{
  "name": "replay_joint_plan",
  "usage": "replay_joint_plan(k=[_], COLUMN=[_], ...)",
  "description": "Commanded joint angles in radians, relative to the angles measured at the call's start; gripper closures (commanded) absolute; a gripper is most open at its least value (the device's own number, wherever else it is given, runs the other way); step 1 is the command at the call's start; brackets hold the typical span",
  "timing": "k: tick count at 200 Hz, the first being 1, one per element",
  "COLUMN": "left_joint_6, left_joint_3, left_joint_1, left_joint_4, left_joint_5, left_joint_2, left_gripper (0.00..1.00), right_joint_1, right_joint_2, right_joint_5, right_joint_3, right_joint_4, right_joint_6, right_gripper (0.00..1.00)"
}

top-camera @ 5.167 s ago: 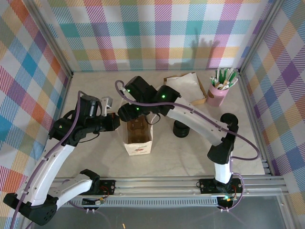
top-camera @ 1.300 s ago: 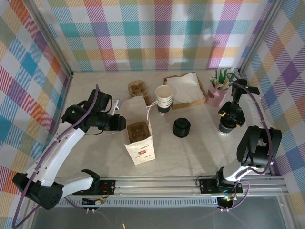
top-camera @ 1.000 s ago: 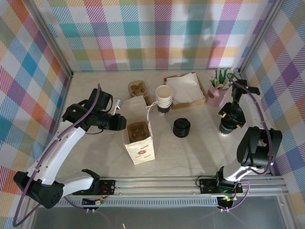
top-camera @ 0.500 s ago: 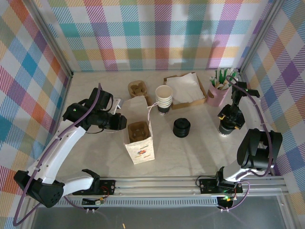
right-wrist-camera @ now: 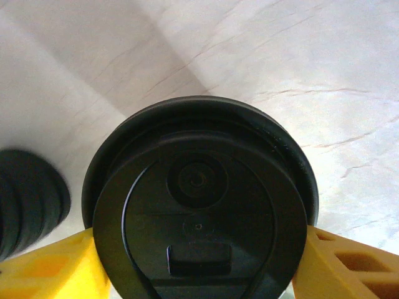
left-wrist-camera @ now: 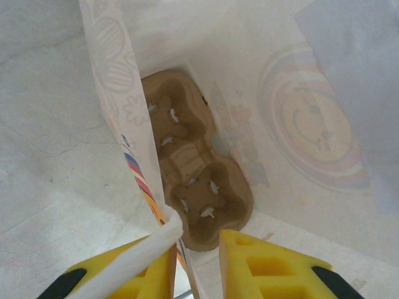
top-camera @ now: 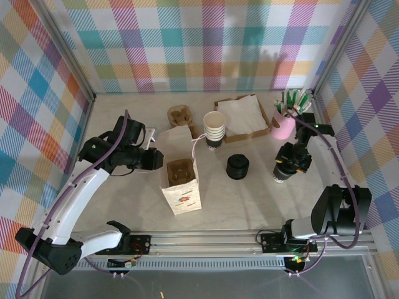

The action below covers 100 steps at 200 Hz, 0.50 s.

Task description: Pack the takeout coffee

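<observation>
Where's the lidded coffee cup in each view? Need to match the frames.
Top external: takeout coffee right of centre, under the right gripper.
Right wrist: takeout coffee dead centre, seen from above the lid, yellow fingers on either side.
Left wrist: looks down into the paper bag at the cup carrier.
Shared landmark: stack of black lids, at the left edge in right wrist.

Paper bag (top-camera: 184, 196) with cup carrier (top-camera: 181, 169) inside, centre-left of tabletop (top-camera: 249, 202), left gripper (top-camera: 157, 161) at its rim. Cup stack (top-camera: 214, 128), napkin box (top-camera: 244, 115), pink holder (top-camera: 283, 128): near back edge. Right gripper (top-camera: 284, 166) over takeout coffee (top-camera: 278, 177), near right edge.
</observation>
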Motion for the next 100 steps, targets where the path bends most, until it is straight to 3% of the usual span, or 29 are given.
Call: replay_joint_plan(k=[1, 24, 60, 100], left_joint_6=[-0.022, -0.035, -0.065, -0.099], left_joint_3=[-0.017, -0.030, -0.051, -0.045], left_joint_1=[-0.003, -0.003, -0.004, -0.004], left_joint_4=[0.031, 0.040, 0.060, 0.072], left_joint_5=[-0.017, -0.025, -0.030, -0.024], left_joint_2=[-0.022, -0.034, -0.055, -0.062], left_gripper=[0.76, 0.77, 0.70, 0.65], right_joint_1=[0.103, 0.210, 0.249, 0.251], right_joint_2=[-0.024, -0.013, -0.007, -0.016], right_joint_5=[0.006, 0.032, 0.067, 0.080], right_joint_3=[-0.019, -0.029, -0.071, -0.063], right_joint_4=[-0.013, 0.025, 0.089, 0.094], right_joint_6=[-0.021, -0.040, -0.066, -0.090], right_gripper=[0.36, 0.36, 0.35, 0.18])
